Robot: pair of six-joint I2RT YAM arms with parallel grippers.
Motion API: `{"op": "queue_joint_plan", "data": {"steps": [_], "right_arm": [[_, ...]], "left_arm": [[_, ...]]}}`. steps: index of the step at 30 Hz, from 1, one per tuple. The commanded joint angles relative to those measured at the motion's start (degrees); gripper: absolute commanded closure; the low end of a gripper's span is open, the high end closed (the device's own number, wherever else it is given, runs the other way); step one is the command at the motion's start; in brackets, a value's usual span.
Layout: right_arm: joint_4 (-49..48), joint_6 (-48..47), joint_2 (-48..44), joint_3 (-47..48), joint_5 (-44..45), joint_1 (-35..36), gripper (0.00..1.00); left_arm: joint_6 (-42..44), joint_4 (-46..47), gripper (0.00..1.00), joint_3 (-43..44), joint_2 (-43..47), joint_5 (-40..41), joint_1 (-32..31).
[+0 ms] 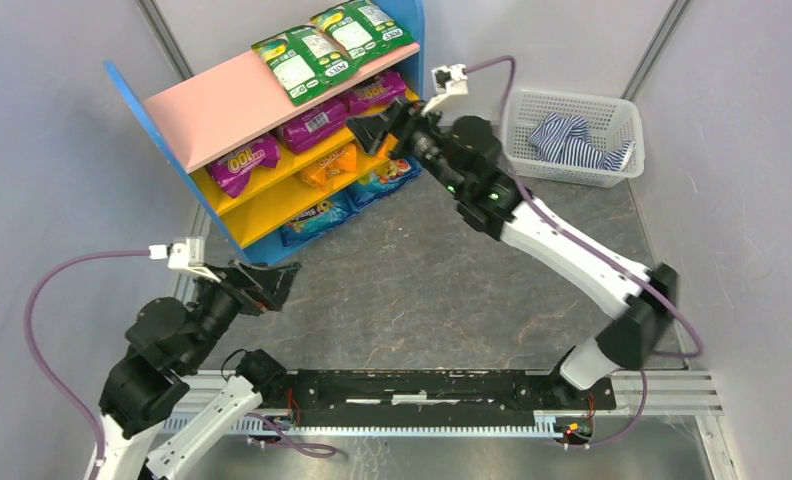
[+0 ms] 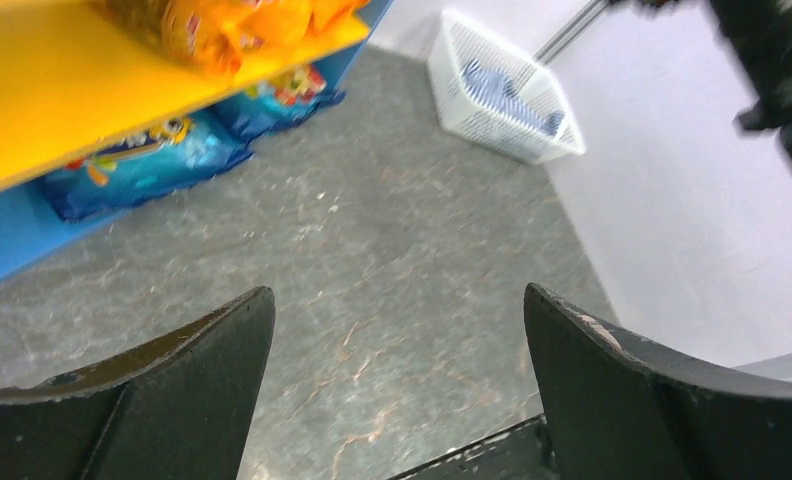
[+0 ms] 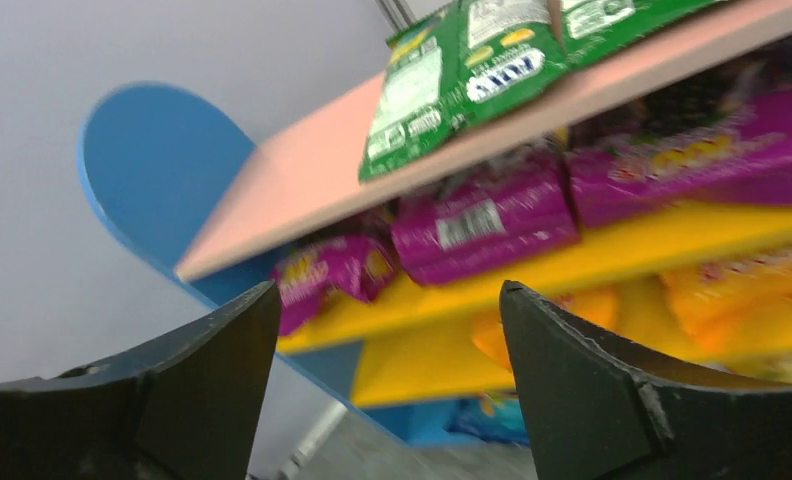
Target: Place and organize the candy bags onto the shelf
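I am reading this as the closing, tidying step: the low open shelf with blue side panels, a pale pink top board and yellow inner boards (image 1: 212, 110) is standing at about 11 o'clock on the grey table (image 1: 422, 290), and every candy bag I can find is already on it. The glossy green bags (image 1: 327, 50) are lying on the pink top, the purple bags (image 1: 312, 122) on the upper yellow board, the orange bags (image 1: 330, 165) below them, and the shiny blue bags (image 1: 317, 218) at the bottom. I am seeing no loose packet on the table, though the arms are hiding a little of it. The right gripper (image 3: 387, 295) is hovering just in front of the purple row with its fingers spread and nothing between them. The left gripper (image 2: 399, 295) is parted and empty too, near the shelf's 6 o'clock corner. The white mesh plastic basket (image 1: 627, 115) at 1 o'clock is holding only a striped blue-white cloth (image 1: 572, 140). Next, I judge, the job is calling for a nudge to straighten the purple bags, or simply a clean retreat toward 6 o'clock.
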State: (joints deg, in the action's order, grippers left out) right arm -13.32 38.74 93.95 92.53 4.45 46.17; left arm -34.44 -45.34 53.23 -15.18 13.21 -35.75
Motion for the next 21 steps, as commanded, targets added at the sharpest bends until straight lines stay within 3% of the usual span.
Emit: {"op": "queue_joint_plan", "data": {"steps": [1,3,8,14,21], "right_arm": [[7.0,-16.8,-14.6,-10.0,-1.7,-0.4,0.08],[12.8,-22.2,-20.6,-13.2,1.0,-0.5,0.02],[24.6,-30.3,-35.6,-18.1,12.1,-0.5,0.02],[21.4,-36.0,-51.4,-22.0,19.5,-0.4,0.02],[21.7,-36.1,-55.2,-19.5,29.1,-0.4,0.02]], "left_arm": [[2.9,0.1,0.00,10.7,-3.7,-1.9,0.0],[3.7,0.0,0.00,15.7,-5.7,-3.3,-0.1],[7.2,-0.2,0.00,28.2,-12.2,-6.3,-0.1],[11.1,0.0,0.00,39.5,-19.4,-7.6,-0.1],[12.0,1.5,0.00,44.8,-21.6,-6.6,-0.2]]}}
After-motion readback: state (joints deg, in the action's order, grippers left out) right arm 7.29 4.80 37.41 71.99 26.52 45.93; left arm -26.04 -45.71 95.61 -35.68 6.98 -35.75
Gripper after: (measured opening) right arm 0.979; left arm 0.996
